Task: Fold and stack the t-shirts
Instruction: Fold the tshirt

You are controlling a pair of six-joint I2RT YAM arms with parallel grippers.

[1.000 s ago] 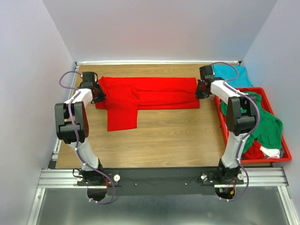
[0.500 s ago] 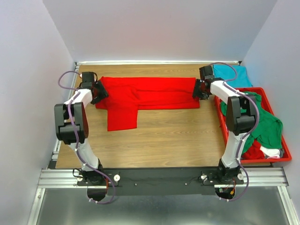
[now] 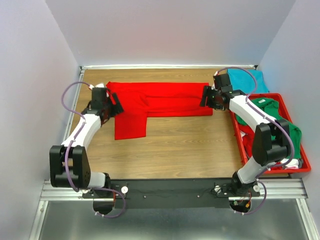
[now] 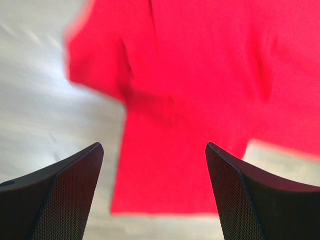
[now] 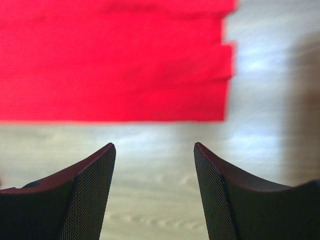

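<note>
Fingers [image 4: 60, 190] apart near red t-shirt [image 3: 160, 100]

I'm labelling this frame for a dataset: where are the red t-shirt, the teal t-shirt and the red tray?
red t-shirt [image 3: 165, 100], top external view, middle of its folded body.
teal t-shirt [image 3: 252, 80], top external view, its flat upper surface.
red tray [image 3: 303, 155], top external view, its right wall.

Left claw [image 3: 117, 104] has risen above the red t-shirt's [image 3: 165, 100] left end, its elbow swung down toward the bench's [image 3: 175, 145] near edge. Right claw [image 3: 204, 96] has moved inward over the right end, with its elbow dropped lower too.
</note>
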